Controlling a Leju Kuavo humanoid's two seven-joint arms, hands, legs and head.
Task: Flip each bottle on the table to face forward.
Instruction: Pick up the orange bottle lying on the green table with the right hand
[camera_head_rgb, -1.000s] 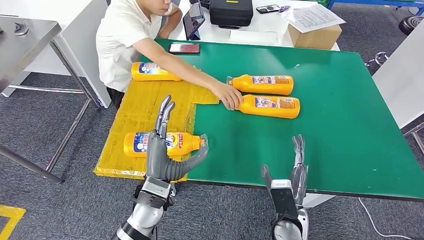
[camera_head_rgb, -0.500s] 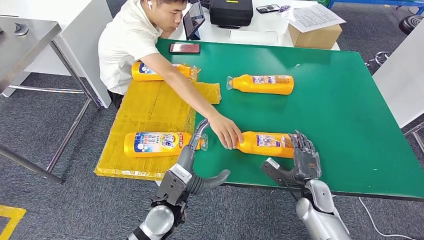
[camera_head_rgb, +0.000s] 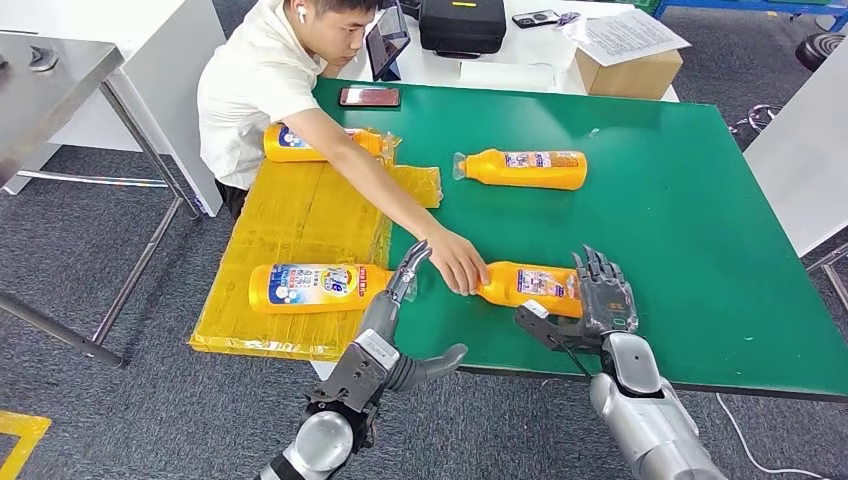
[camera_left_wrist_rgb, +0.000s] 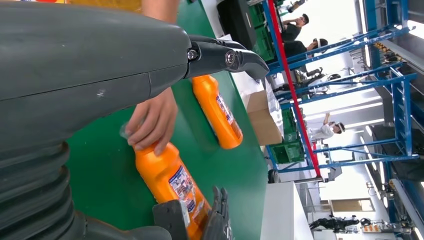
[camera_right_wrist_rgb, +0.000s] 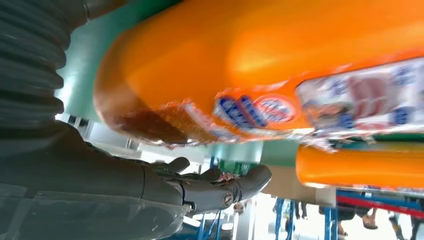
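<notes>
Orange bottle (camera_head_rgb: 528, 285) is lying near the table's (camera_head_rgb: 690, 200) front edge, the empty, spread right hand (camera_head_rgb: 600, 300) needing a wrap around its base before rolling, the left hand (camera_head_rgb: 395, 330) hovering empty and spread.

1. The left arm rises from the lower edge of the head view and leans forward and to the right, its silver forearm ending in a grey wrist block.
2. The left hand (camera_head_rgb: 392, 330) is held with nothing in it: the dark fingers (camera_head_rgb: 410, 264) stretch forward, close together, and the thick thumb (camera_head_rgb: 435, 362) juts out sideways to the right, well apart from them.
3. The right arm comes in from the lower right and angles up and to the left.
4. The right hand (camera_head_rgb: 590, 305) stands with its back to the camera, its fingers upright and slightly spread and its wrist block reaching out to the left.
</notes>
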